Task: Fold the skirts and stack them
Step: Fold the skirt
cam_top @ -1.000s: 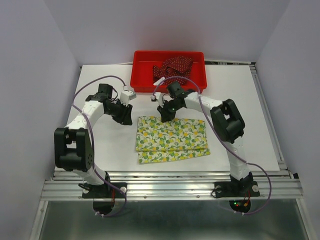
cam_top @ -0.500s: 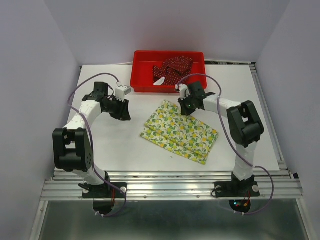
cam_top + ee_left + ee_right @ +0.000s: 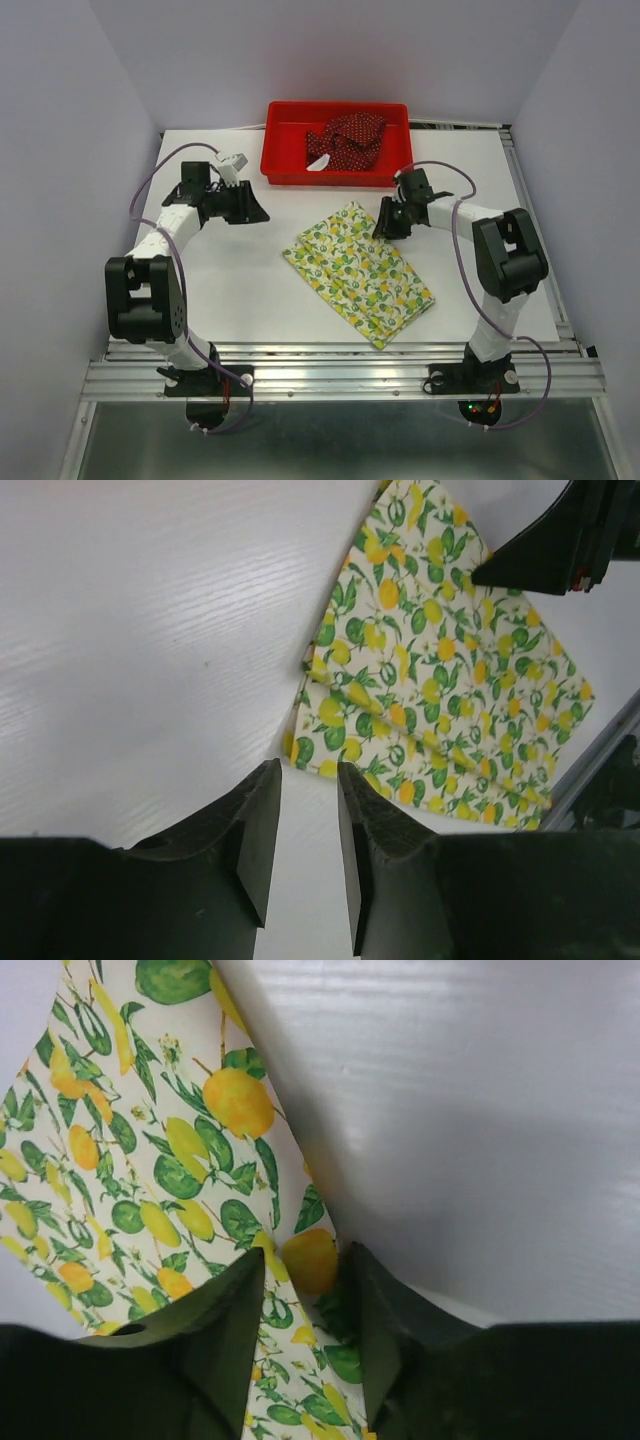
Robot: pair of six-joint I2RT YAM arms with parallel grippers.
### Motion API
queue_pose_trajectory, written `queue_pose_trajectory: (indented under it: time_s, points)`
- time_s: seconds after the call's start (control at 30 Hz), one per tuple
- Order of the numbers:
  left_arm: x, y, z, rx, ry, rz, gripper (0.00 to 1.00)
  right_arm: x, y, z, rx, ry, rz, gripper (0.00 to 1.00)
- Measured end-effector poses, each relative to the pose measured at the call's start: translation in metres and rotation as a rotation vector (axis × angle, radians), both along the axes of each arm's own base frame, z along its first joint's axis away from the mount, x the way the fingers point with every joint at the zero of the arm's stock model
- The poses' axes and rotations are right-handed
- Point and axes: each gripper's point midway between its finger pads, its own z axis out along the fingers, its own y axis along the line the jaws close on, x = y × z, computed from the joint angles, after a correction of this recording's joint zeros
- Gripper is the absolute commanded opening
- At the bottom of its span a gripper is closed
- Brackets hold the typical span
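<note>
The folded lemon skirt now lies swung diagonal on the bench. The right gripper, jaws parted over its edge, has released it (left gripper slightly parted, empty). The red dotted skirt waits in the red tray.

- A red plastic tray, rectangular with raised walls, stands at the far edge of the worktop, near the middle.
- The worktop is a white board with a faint wood grain.
- A silver metal rail frame runs along the worktop's near edge, with another rail along its right side.
- Plain pale lilac walls enclose the space on three sides.
</note>
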Motion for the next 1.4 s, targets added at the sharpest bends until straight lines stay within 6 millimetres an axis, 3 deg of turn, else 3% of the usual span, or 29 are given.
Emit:
queue_pose_trajectory:
  time_s: [0.03, 0.07, 0.13, 0.27, 0.47, 0.6, 0.67, 0.7, 0.83, 1.0, 1.2, 1.4]
  points:
    - [-0.001, -0.004, 0.000, -0.034, 0.014, 0.007, 0.30, -0.005, 0.002, 0.002, 0.021, 0.015, -0.018, 0.60]
    - [-0.002, -0.007, 0.000, -0.053, 0.022, 0.009, 0.27, -0.009, 0.002, 0.003, 0.029, 0.025, -0.027, 0.65]
    - [-0.007, -0.015, -0.003, -0.109, 0.068, 0.018, 0.17, -0.015, 0.002, 0.009, 0.030, 0.028, -0.036, 0.64]
    - [-0.027, -0.036, -0.026, -0.178, 0.180, -0.005, 0.17, -0.015, -0.010, 0.019, -0.055, -0.041, 0.015, 0.63]
    - [-0.082, -0.052, -0.074, -0.199, 0.403, 0.010, 0.30, -0.006, -0.010, 0.037, -0.102, -0.132, 0.172, 0.56]
    - [-0.102, -0.047, -0.077, -0.184, 0.424, 0.062, 0.39, -0.011, 0.017, 0.052, -0.080, -0.172, 0.306, 0.56]
    - [-0.105, -0.045, -0.070, -0.188, 0.402, 0.092, 0.57, -0.024, 0.038, 0.053, -0.075, -0.180, 0.374, 0.56]
    - [-0.106, -0.044, -0.067, -0.188, 0.394, 0.099, 0.58, -0.038, 0.057, 0.052, -0.066, -0.177, 0.435, 0.56]
    - [-0.114, -0.051, -0.062, -0.202, 0.382, 0.137, 0.57, -0.073, 0.099, 0.053, -0.017, -0.162, 0.565, 0.56]
    - [-0.118, -0.060, -0.072, -0.189, 0.415, 0.167, 0.50, -0.076, 0.109, 0.050, 0.021, -0.126, 0.561, 0.56]
    - [-0.106, -0.056, -0.099, -0.155, 0.468, 0.237, 0.48, -0.072, 0.120, 0.041, 0.034, -0.094, 0.537, 0.56]
    - [-0.093, -0.058, -0.114, -0.149, 0.499, 0.254, 0.36, -0.074, 0.143, 0.032, 0.047, -0.078, 0.546, 0.54]
